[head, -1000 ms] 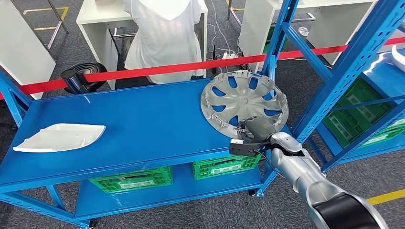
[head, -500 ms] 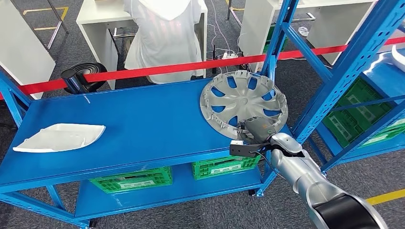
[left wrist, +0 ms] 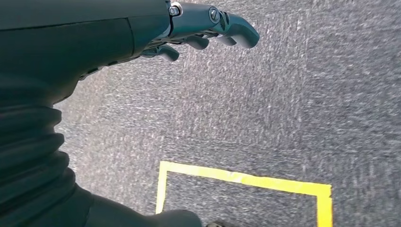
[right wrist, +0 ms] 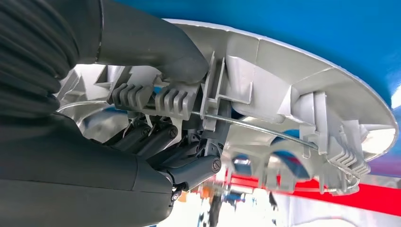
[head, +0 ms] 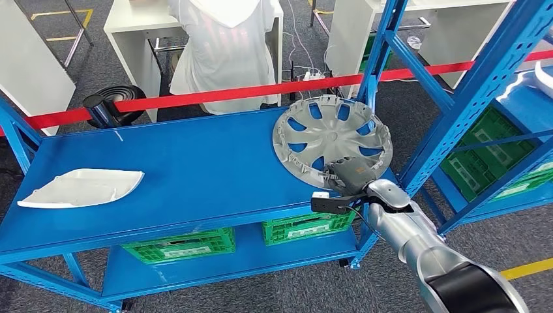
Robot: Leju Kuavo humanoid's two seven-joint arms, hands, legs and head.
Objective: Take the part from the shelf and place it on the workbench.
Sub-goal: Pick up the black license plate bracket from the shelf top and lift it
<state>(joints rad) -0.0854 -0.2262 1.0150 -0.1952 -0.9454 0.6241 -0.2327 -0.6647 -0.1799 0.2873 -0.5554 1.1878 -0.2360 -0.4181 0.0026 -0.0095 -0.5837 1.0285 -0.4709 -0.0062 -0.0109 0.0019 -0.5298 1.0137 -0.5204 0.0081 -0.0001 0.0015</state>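
The right robot hand grips the near rim of the silver hubcap, thumb on one face and darker fingers curled into the ribbed inner side. The hubcap sits tilted at the right end of the blue tabletop. The left robot hand hangs over grey floor, fingers loosely apart, holding nothing. A white part lies at the tabletop's left end.

Counts on and around the blue worktop

One silver hubcap and one white plastic panel lie on the worktop; two green crates sit on the shelf under it; one red barrier tape runs behind it.
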